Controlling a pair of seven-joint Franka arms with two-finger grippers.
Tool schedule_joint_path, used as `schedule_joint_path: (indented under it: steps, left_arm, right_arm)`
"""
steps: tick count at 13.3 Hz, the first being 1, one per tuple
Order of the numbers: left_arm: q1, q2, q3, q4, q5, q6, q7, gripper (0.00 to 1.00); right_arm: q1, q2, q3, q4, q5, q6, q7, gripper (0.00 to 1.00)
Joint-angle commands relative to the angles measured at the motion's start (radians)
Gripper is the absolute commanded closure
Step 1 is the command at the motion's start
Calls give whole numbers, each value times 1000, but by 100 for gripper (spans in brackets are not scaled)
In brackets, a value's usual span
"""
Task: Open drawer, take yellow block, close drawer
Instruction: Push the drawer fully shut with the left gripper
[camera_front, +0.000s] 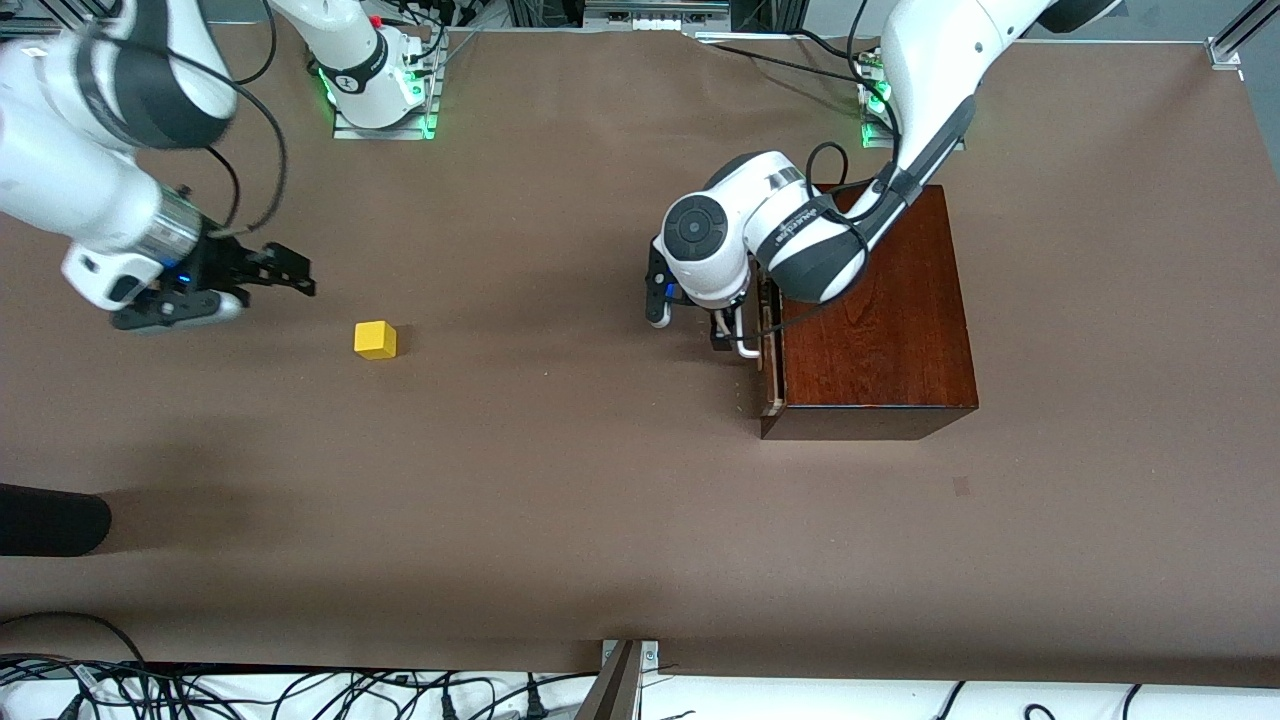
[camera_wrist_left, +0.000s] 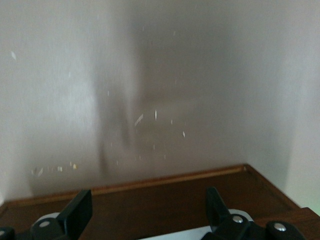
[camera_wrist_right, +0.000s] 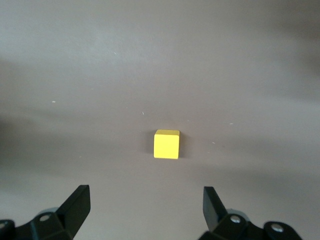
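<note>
The yellow block (camera_front: 375, 340) rests on the bare brown table toward the right arm's end, and its cube (camera_wrist_right: 166, 144) shows ahead of my right gripper's fingers. My right gripper (camera_front: 285, 272) (camera_wrist_right: 145, 192) hovers open over the table beside the block, apart from it, holding nothing. The drawer (camera_front: 772, 350) (camera_wrist_left: 165, 185) sits pushed in, or nearly so, in the dark wooden box (camera_front: 880, 310). My left gripper (camera_front: 728, 335) (camera_wrist_left: 147, 197) is in front of the drawer, fingers spread wide to either side of the white bar handle (camera_front: 747, 348) (camera_wrist_left: 185, 234), not clamped on it.
A black rounded object (camera_front: 50, 520) juts in at the table's edge at the right arm's end, nearer the front camera. Cables (camera_front: 300, 690) run along the nearest edge. Open brown table lies between the block and the box.
</note>
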Motion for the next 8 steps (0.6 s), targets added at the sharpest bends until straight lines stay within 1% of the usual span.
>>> schedule_joint_path:
  steps: [1,2,4,6,8]
  left_arm:
    - [29,-39,2,-26,29,-23,33,0]
    - [31,-39,2,-26,29,-23,33,0]
    - [31,-39,1,-26,26,-23,27,0]
    - [34,-41,-4,-1,-35,-25,-25,0]
    - [31,-75,-6,32,-108,-80,-81,0]
  right_arm:
    - [-4,31,4,187,-39,-185,13,0]
    - [-3,34,5,251,-44,-250,13,0]
    - [2,33,5,311,-64,-319,13,0]
    - [7,33,5,338,-70,-335,-2,0]
    - [5,36,11,344,-91,-332,-2,0]
